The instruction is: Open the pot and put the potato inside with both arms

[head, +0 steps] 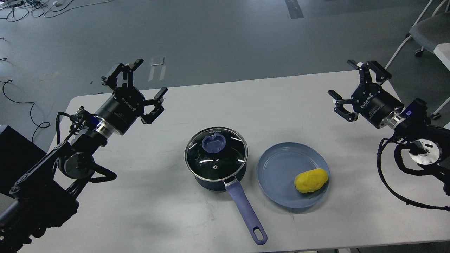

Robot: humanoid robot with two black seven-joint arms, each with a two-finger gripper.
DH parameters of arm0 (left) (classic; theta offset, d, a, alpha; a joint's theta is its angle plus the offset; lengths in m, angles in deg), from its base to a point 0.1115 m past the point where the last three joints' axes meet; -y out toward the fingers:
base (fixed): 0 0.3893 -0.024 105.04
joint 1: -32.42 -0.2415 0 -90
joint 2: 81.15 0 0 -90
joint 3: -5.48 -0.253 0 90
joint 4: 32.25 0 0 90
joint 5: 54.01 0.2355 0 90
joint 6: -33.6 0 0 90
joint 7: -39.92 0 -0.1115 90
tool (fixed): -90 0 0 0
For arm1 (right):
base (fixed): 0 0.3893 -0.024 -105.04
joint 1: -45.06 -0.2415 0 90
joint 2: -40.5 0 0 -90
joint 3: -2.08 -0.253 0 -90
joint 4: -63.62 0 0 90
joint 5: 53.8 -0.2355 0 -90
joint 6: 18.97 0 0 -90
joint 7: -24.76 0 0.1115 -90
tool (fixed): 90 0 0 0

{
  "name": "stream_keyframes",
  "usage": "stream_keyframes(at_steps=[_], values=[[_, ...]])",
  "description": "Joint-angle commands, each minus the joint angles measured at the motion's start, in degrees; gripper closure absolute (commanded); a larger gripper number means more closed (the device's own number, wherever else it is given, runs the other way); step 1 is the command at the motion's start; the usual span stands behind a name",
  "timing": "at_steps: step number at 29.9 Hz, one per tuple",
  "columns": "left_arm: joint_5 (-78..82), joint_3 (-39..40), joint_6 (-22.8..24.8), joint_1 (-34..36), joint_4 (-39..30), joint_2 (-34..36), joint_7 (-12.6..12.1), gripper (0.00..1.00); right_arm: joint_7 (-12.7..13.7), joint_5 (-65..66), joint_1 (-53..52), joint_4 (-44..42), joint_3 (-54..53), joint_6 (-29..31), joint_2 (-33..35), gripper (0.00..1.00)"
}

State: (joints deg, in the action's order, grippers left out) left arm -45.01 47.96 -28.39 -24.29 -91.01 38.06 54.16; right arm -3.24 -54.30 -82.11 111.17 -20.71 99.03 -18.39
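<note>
Our left gripper [139, 86] spread wide, empty, raised over table [147, 211]. Our right gripper [355, 86] also spread wide, empty. Pot [211, 182] between our grippers, nearer us, closer to left one; glass lid [216, 151] on it, handle [246, 211] pointing toward us. Potato [311, 180] on plate [277, 168], just beside pot, inward of right gripper, well apart from it.

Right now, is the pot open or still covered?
Covered. The glass lid sits flat on the pot, and the potato is on the plate.
</note>
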Motion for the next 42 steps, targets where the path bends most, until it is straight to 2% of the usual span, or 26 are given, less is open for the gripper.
stream_keyframes(at_steps=[1, 11, 15, 19, 25, 28, 30, 33, 35, 39, 42], values=[[-0.04, 0.06, -0.01, -0.51, 0.05, -0.04, 0.09, 0.02, 0.0, 0.06, 0.08, -0.61, 0.03, 0.0, -0.78, 0.0], [-0.04, -0.82, -0.01, -0.16, 1.62, 0.05, 0.09, 0.02, 0.0, -0.03, 1.04, -2.2, 0.11, 0.0, -1.4, 0.0], [0.05, -0.91, -0.01, 0.28, 2.5, 3.38, -0.52, 0.02, 0.0, 0.06, 0.96, -2.11, 0.9, 0.0, -1.05, 0.0], [-0.04, -0.56, -0.01, 1.95, 4.09, 3.65, -0.61, 0.02, 0.0, 0.06, 0.35, -2.37, 0.99, 0.0, -0.53, 0.0], [0.05, -0.82, -0.01, 2.92, 4.0, 4.62, 1.32, 0.02, 0.0, 0.15, -4.49, -1.67, 1.34, 0.0, 2.9, 0.0], [0.66, -0.91, -0.01, 3.09, 4.0, 4.27, 3.86, 0.02, 0.0, 0.24, -4.67, -1.41, 1.34, 0.0, 3.96, 0.0], [3.03, -0.65, -0.01, 3.27, 3.04, 4.62, 4.48, 0.02, 0.0, 0.24, -4.32, -1.49, 2.04, 0.0, 4.05, 0.0], [10.92, -0.47, -0.01, 3.97, -0.73, 5.5, 5.53, 0.02, 0.0, 0.24, -4.14, -1.67, 4.24, 0.0, 4.66, 0.0], [19.96, -0.03, -0.01, 4.94, -6.78, 7.78, 6.94, 0.02, 0.0, 0.24, -4.14, -1.84, 4.86, 0.0, 5.1, 0.0], [28.68, -0.03, -0.01, 6.52, -13.65, 9.8, 7.03, 0.02, 0.0, 0.24, -4.14, -1.85, 4.95, 0.0, 5.1, 0.0], [46.55, -0.03, -0.01, 6.96, -21.63, 12.09, 7.12, 0.02, 0.0, 0.24, -3.96, -1.93, 4.95, 0.0, 5.28, 0.0]])
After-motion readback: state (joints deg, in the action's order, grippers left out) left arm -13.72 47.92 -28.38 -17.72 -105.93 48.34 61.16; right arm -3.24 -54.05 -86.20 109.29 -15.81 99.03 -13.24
